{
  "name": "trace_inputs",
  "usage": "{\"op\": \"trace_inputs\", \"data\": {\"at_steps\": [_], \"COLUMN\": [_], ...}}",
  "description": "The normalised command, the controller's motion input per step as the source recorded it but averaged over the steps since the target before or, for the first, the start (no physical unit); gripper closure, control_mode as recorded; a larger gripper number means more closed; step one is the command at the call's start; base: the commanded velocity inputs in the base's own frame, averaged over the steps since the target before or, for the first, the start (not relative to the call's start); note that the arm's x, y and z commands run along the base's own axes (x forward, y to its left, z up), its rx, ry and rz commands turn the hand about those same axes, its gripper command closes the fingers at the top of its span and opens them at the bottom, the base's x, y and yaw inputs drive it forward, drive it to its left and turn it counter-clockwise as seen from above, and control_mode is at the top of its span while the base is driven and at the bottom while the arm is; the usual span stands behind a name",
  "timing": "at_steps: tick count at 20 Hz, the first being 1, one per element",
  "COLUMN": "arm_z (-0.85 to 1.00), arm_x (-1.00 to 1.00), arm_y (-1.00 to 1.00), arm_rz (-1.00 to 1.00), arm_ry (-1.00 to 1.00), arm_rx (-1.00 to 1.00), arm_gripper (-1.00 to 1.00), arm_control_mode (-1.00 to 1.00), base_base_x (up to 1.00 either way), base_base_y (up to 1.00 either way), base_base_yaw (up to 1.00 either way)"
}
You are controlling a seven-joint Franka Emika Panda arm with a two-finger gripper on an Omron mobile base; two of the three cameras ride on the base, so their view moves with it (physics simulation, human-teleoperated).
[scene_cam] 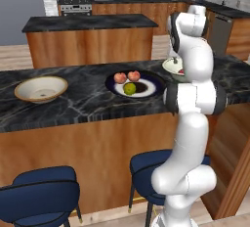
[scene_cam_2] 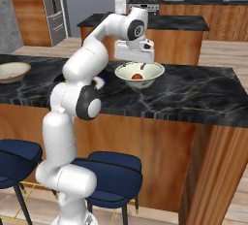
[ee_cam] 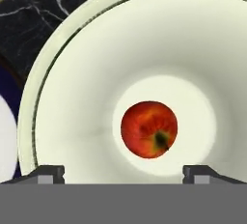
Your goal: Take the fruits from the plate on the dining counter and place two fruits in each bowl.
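hand view: one fruit (ee_cam: 149,129), one bowl (ee_cam: 67,97).

Around the red-orange fruit (ee_cam: 149,129), the pale bowl (ee_cam: 72,73) floor lies bare; its rim walls every side, above stays open.

Pale bowl (scene_cam: 172,66) mostly hidden behind the white arm in the left base view, only its 9 o'clock edge showing. Plate (scene_cam_2: 99,82) nearly all covered by the arm in the right base view. Tan bowl (scene_cam_2: 10,71) cut off at 9 o'clock there.
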Motion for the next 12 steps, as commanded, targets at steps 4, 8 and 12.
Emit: {"op": "trace_inputs", "data": {"at_steps": [4, 8, 12], "arm_z": [0.69, 0.23, -0.13], "arm_x": [-0.61, -0.72, -0.61], "arm_y": [0.19, 0.82, 1.0], "arm_rz": [0.04, 0.19, 0.24], "arm_ry": [-0.09, -0.02, 0.0], "arm_rx": [0.0, 0.0, -0.01], "arm_gripper": [-1.0, -1.0, -1.0], "arm_control_mode": [-1.0, -1.0, -1.0], "base_base_x": [0.0, 0.0, 0.0], "base_base_y": [0.0, 0.0, 0.0], "base_base_yaw": [0.0, 0.0, 0.0]}}
